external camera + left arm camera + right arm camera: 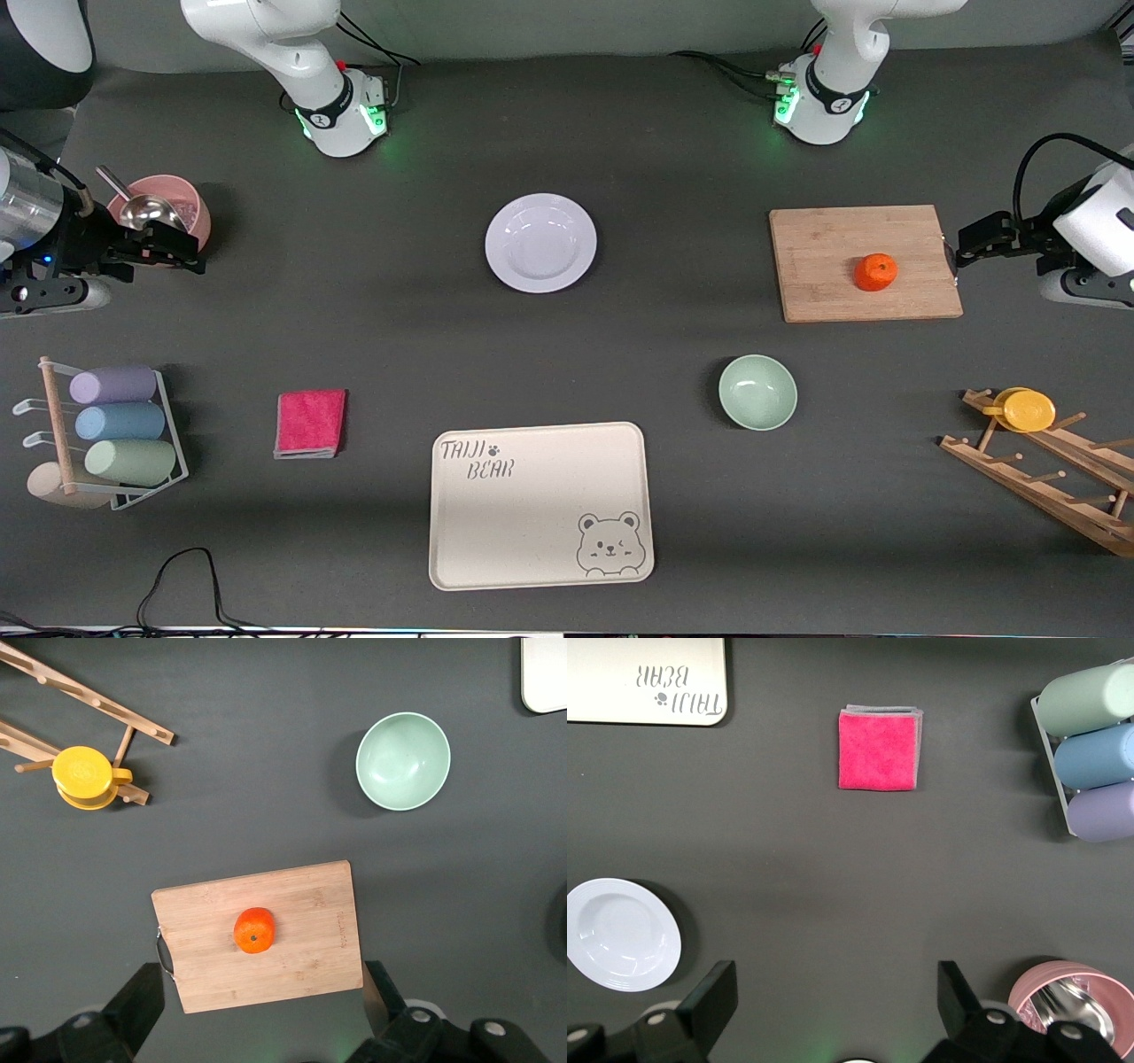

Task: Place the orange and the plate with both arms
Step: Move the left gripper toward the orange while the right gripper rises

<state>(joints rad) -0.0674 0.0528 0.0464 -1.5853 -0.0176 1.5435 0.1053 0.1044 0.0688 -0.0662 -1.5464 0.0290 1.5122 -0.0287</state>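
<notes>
the orange was seen resting on the wooden cutting board, toward the left arm's end of the table, stem dimple up, w/ bare board all round it. the plate lay flat on the dark table about mid-table, nothing on it, farther from the front camera than the cream bear tray. the green bowl sat nearer the front camera than the board, well apart from both.

the left gripper was held up by the board's handle edge, fingers spread wide & holding nothing; in the left wrist view the orange showed between and ahead of them. the right gripper was parked up by the pink bowl w/ its metal scoop, fingers likewise spread and empty, well apart from the plate.

neither thing had been touched yet, so the step in hand was judged to be the approach. for the orange: gripper to be centred over the fruit, brought straight down, closed gently across the widest part, since a round fruit could roll off the board if nudged. for the plate: the rim to be taken at its edge nearest the right arm, one finger slid under w/out pushing the plate along. the 2 arms' paths should be kept apart.
</notes>
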